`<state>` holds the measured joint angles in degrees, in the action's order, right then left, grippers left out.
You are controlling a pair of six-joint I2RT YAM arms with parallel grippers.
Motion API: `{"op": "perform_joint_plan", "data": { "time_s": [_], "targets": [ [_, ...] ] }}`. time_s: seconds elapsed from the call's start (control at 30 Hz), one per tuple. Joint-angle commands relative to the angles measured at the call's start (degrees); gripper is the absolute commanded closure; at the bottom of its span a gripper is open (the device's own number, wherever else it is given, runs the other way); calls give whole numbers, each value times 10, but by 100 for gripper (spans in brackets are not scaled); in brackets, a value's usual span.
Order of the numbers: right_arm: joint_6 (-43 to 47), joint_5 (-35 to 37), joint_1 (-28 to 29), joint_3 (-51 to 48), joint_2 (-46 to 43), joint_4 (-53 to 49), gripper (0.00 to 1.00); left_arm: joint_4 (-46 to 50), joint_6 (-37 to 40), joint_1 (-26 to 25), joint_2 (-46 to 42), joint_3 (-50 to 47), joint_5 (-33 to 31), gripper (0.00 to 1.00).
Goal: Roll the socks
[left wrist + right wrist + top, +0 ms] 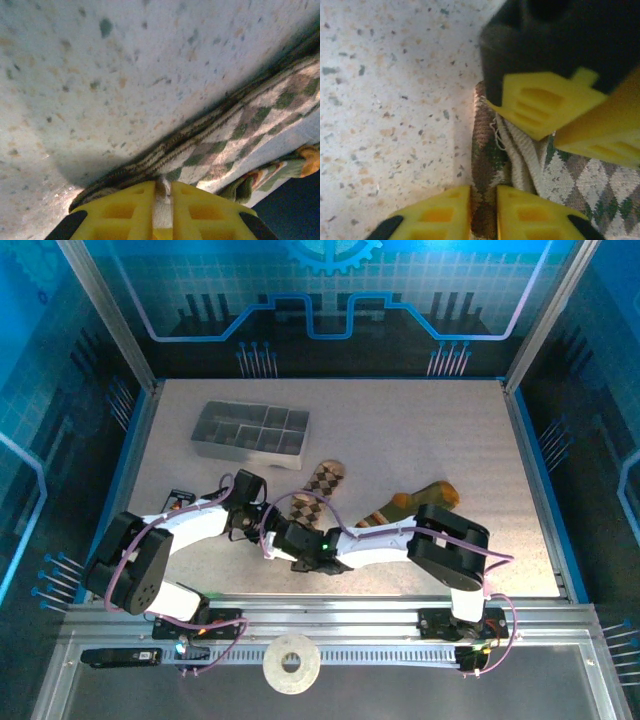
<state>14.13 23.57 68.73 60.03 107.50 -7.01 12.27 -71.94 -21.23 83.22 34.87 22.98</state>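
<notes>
The left gripper is slightly open and opening on the checkered sock. Its yellow plastic fingers sit at the bottom of the left wrist view, and a bit of pale cloth shows between them. The right gripper is still closing on this sock. At the bottom of the right wrist view, its two yellow fingers have the sock's folded edge in the thin gap between them. The left gripper's fingers are just above, at the upper right of that view. The sock is soft knit cloth with a ribbed band at the gripper end and beige, brown and dark diamonds. From above it is in the middle of the picture. It is long and thin, and it runs from the grippers up and to the right, with its round toe farthest away. The green sock lies just to the right of it, a little crumpled, with stripes and an orange toe at its right end. Both socks rest on the flat, speckled table. At the upper left of the table is a grey tray, close to the checkered sock's toe. It is split into small boxes, and I cannot tell what is in them.
</notes>
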Motion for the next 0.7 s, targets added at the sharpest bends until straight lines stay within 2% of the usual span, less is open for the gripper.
{"op": "perform_joint_plan", "data": {
  "time_s": [0.0, 0.13, 0.23, 0.43, 0.67],
  "targets": [
    [-47, -60, -32, 1, 18, -28, 88, 50, 10, -5, -29, 23, -17, 79],
    [-73, -152, -61, 0, 19, -51, 96, 102, 11, 12, -71, 43, -43, 60],
    [-92, -212, -84, -2, 22, -59, 99, 135, 9, 34, -97, 48, -57, 53],
    [-114, -301, -117, 11, 41, -79, 100, 150, 5, 56, -119, 38, -58, 47],
    [-121, -322, -123, 30, 62, -100, 100, 139, 0, 56, -120, 25, -54, 49]
  ]
}}
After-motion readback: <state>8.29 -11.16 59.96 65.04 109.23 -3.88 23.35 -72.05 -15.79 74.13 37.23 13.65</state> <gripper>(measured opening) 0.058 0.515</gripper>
